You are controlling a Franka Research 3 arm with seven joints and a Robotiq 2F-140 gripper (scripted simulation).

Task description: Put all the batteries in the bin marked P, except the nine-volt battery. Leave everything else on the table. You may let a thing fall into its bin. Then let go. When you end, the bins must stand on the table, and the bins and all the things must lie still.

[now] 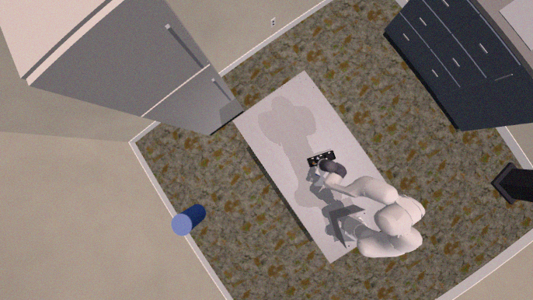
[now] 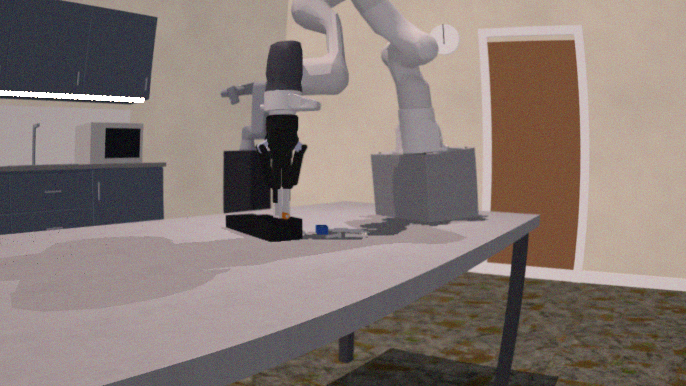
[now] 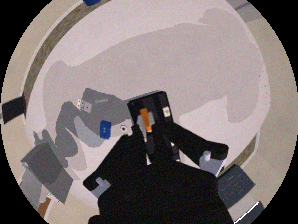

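Note:
A low black bin (image 2: 263, 226) stands on the grey table; it also shows in the overhead view (image 1: 321, 158) and in the wrist view (image 3: 153, 112). My gripper (image 2: 283, 192) is shut on a slim orange battery. It holds the battery lying flat, just above the bin's near end. In the wrist view the battery (image 3: 147, 123) hangs over the bin's opening. I cannot read the bin's letter.
A small blue block (image 2: 321, 229) lies on the table just right of the bin, beside flat grey items (image 2: 345, 233). It also shows in the wrist view (image 3: 104, 128). The arm's grey base box (image 2: 425, 184) stands at the table's far end.

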